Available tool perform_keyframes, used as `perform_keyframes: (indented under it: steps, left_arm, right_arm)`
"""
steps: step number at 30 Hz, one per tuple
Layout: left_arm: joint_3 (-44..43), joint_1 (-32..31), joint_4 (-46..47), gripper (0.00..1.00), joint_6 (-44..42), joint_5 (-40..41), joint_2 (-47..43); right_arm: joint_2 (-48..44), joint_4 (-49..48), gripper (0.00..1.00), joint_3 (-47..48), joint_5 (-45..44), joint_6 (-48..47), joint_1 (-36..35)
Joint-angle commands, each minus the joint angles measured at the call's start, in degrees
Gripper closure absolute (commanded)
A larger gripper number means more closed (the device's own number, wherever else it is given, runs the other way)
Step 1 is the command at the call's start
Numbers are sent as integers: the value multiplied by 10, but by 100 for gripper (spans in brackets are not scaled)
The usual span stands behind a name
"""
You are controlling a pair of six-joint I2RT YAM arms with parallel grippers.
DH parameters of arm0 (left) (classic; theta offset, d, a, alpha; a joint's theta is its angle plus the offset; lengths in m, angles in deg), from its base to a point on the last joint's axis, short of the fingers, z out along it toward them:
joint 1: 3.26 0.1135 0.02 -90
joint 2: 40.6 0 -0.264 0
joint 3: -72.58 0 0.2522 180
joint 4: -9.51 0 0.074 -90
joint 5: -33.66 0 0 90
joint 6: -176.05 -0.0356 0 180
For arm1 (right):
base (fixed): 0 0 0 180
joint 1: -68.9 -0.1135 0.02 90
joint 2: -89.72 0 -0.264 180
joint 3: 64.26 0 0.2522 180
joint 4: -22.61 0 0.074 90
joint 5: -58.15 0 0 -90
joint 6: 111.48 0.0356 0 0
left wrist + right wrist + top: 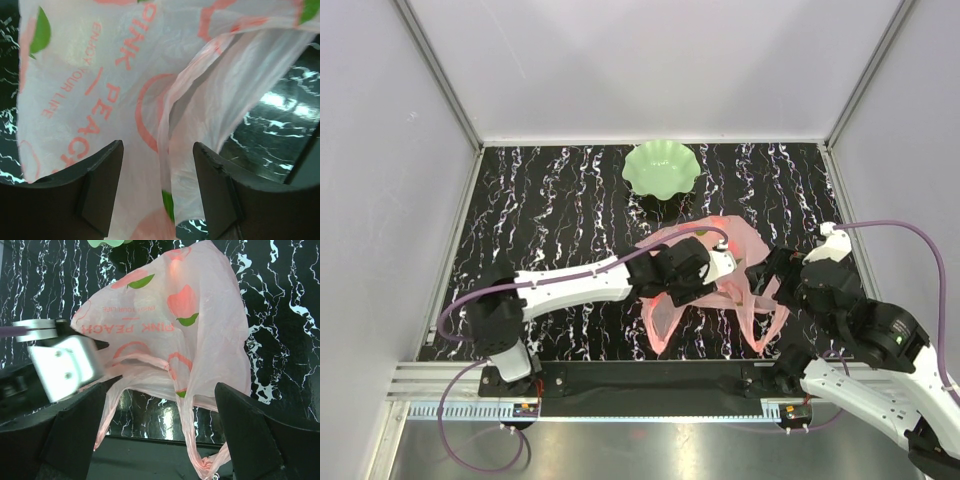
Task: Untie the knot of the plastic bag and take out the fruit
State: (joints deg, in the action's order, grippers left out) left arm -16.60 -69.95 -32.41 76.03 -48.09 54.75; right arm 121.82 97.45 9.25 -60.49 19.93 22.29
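Note:
The pink plastic bag lies crumpled at the table's middle, printed with peaches and "PINK PEACH". It fills the left wrist view and shows in the right wrist view. Two handle loops trail apart toward the near edge. My left gripper is over the bag, open, with a fold of the bag's edge standing between its jaws. My right gripper is open wide just right of the bag, with the handles in front of it. No fruit shows clearly; the bag hides it.
A green scalloped dish stands at the back centre of the black marbled table. Grey walls enclose the table on three sides. A dark rail runs along the near edge by the arm bases.

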Motion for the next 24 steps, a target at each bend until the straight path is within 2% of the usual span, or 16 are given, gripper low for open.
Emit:
perform_keyframes:
  steps: [1,3,8,14,18,24]
  left_arm:
    - [-25,2,8,37,-1,28,33]
    - [-26,1,10,36,-4,24,32]
    - [-26,1,42,39,-3,132,28]
    - [-19,1,82,39,-4,155,4]
    - [-29,0,85,39,-7,203,20]
    - [-18,0,104,36,-8,161,14]
  right_arm:
    - [9,-22,2,-1,11,3,-3]
    - [9,-20,2,-1,10,3,-2]
    - [4,-23,2,-4,10,5,-2]
    - [7,-25,2,-6,10,3,-2]
    - [7,-26,2,-5,10,0,-3]
    - [6,-26,2,-8,10,2,-3]
